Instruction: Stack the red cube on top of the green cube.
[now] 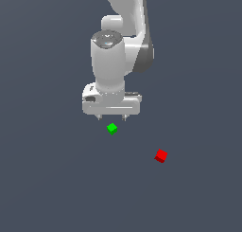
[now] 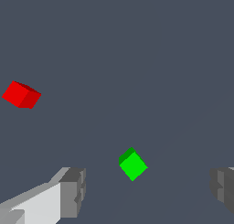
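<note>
From the wrist camera I see my gripper with its fingers spread wide, nothing between them. The green cube lies on the dark grey floor between the fingertips, apart from both. Farther out sits the red cube, well apart from the green one. In the exterior view, the red cube lies toward the exterior view's right of the green cube, with the gripper above the green.

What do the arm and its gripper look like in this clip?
A glossy white arm of rounded cylindrical segments with dark grey joint sections. Its white box-shaped gripper carries two short grey fingers with ridged pads. No cables or markings show.
</note>
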